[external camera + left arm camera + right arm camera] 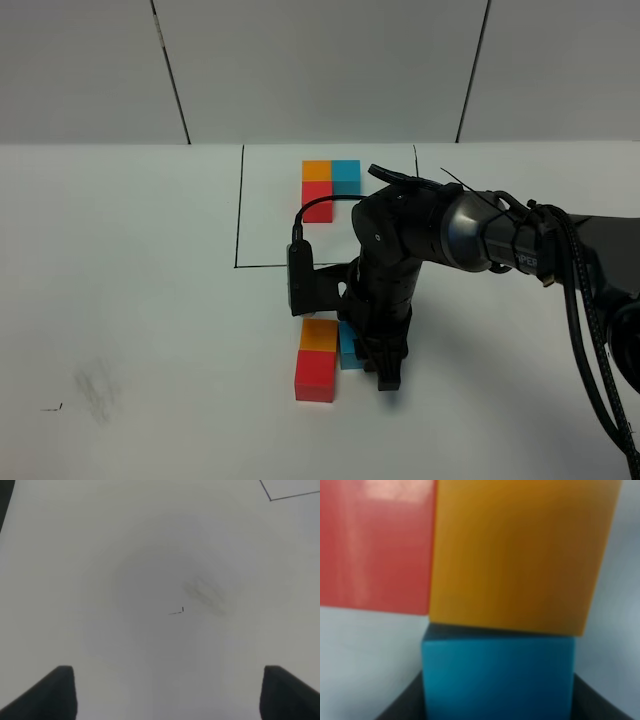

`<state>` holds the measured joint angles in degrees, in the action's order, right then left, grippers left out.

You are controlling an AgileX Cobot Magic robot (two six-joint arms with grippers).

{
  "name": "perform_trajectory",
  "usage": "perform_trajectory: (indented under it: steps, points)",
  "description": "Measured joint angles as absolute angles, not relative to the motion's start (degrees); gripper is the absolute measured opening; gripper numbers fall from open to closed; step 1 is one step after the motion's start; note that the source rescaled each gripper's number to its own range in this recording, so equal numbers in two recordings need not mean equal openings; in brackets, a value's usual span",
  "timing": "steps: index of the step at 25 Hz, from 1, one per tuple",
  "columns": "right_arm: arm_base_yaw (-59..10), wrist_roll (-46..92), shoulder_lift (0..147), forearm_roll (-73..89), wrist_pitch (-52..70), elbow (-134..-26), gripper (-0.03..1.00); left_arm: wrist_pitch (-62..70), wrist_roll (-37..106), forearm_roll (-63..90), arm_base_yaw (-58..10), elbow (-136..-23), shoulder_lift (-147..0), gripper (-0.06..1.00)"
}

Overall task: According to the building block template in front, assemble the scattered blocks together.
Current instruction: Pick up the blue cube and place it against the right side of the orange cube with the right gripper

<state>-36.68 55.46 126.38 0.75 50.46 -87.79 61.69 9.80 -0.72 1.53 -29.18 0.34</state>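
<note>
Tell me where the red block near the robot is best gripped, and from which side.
Probably from above, jaws on the left and right faces of the red block. The left face is free; on the right the blue block and right gripper stand close.

Even, bright overhead light, soft shadows — right wrist view badly blurred, left wrist view faintly vignetted.

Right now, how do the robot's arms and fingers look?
The right arm is glossy black with a silver-grey rounded joint, black cables looping along it and a black box on the wrist. The left gripper shows only two matte black fingers.
</note>
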Motion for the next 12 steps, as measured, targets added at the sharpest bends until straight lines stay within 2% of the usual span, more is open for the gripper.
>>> perform_trajectory:
  steps: [12]
  points:
    - [-36.64,51.65,126.38,1.21,50.30,-87.79,0.00,61.58,9.80,-0.72,1.53,-29.18,0.34,0.99]
